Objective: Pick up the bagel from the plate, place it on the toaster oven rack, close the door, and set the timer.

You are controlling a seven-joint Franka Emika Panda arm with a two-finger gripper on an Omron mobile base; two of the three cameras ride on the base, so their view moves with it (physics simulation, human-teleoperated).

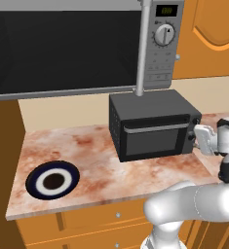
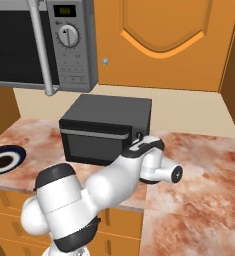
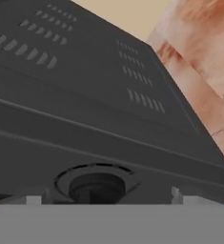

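Note:
The toaster oven stands on the marble counter with its door shut. The rack is hidden behind the door, and the bagel is out of view. At the counter's left lies the plate, showing its dark blue rim, white ring and dark centre. My gripper is at the oven's right front, open, its fingertips spread either side of a round dark knob. They look apart from the knob.
A large silver-and-black microwave hangs above the oven, its handle bar reaching down close to the oven's top. Orange cabinet doors rise behind. The counter runs on to the right, and a brown wall bounds its left end.

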